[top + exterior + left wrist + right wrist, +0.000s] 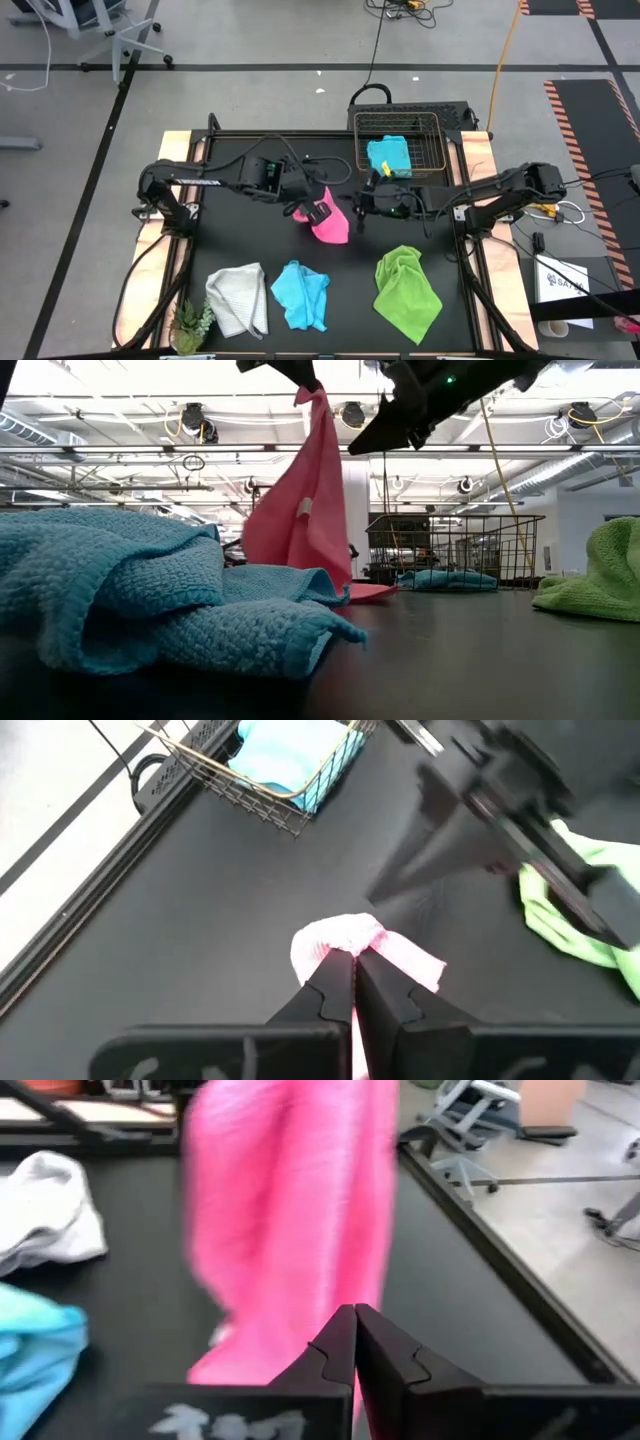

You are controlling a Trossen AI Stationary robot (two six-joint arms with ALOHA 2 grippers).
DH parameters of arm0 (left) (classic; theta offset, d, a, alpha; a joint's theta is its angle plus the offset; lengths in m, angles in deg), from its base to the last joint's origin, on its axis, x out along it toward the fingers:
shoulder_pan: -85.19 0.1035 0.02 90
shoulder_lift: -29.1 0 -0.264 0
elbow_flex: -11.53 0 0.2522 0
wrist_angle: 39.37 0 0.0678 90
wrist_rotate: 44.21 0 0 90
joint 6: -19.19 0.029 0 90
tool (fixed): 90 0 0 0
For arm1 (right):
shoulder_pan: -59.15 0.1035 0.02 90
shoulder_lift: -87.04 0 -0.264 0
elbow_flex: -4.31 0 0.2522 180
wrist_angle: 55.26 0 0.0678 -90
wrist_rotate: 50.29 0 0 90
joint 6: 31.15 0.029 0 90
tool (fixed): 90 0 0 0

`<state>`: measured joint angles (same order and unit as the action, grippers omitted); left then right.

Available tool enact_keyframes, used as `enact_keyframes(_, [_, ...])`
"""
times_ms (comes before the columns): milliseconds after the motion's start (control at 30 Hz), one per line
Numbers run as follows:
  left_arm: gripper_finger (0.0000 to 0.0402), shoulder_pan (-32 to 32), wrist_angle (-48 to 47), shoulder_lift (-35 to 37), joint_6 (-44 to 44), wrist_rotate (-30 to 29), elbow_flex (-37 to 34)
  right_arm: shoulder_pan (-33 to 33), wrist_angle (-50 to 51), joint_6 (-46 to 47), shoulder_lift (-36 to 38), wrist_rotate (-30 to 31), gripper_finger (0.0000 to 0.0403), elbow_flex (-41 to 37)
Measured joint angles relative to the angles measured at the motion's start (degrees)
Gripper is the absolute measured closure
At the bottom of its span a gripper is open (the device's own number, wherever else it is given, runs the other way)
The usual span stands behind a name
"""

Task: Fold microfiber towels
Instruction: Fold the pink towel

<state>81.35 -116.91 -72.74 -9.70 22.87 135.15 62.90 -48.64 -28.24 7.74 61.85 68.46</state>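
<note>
Left gripper (318,212): over the middle of the counter (240,240), fingers pressed together on an upper corner of the pink towel (331,226); the towel hangs from it, its lower edge touching the counter.
Right gripper (362,207): just beside the pink towel, on its right, above the counter; fingers together with nothing visibly between them.
Pink towel, low view: a tall draped fold, a small pale tag on its face; no writing legible.
Wire basket (425,150): far edge of the counter, holding one light blue towel (389,156).
Second light blue towel (301,294): crumpled, near edge, centre.
White-grey towel (239,297): crumpled, just left of it.
Lime green towel (406,290): crumpled, near edge, right.
Small green plant (192,325): near left corner, touching the white-grey towel.
White card (568,282): on the floor right of the counter; print too small to read.
</note>
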Motion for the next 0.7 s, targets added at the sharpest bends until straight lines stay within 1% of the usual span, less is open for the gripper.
enact_keyframes(133, [0.0393,0.6,0.73,0.0,0.36,0.37,0.0,0.65,2.8,3.0,0.0,-3.7,0.0386,0.0])
enact_keyframes(200, [0.0393,0.73,0.73,0.0,0.58,0.37,0.0,0.61,3.98,3.99,-0.39,-5.69,0.0369,0.0])
enact_keyframes(267, [0.0397,0.83,0.73,0.0,1.02,0.37,0.0,0.73,4.03,4.52,-1.5,-5.91,0.0347,0.0])
enact_keyframes(367, [0.0396,1.0,0.84,0.0,1.21,0.38,0.0,1.29,2.62,5.83,-4.44,-6.03,0.0312,0.0])
enact_keyframes(400, [0.0394,1.11,0.88,0.0,1.2,0.4,0.0,1.54,2.06,5.94,-5.74,-6.87,0.0302,0.0])
enact_keyframes(467, [0.0393,1.36,0.88,0.0,0.77,0.34,0.0,2.03,-0.56,5.69,-8.41,-10.49,0.0286,0.0])
enact_keyframes(533, [0.0394,1.63,0.88,0.0,0.8,0.18,0.0,2.82,-3.68,5.43,-11.08,-13.36,0.0275,0.0])
enact_keyframes(700, [0.0394,2.31,0.91,0.0,1.39,0.16,0.0,4.49,-7.02,5.03,-16.68,-12.41,0.0272,-0.03])
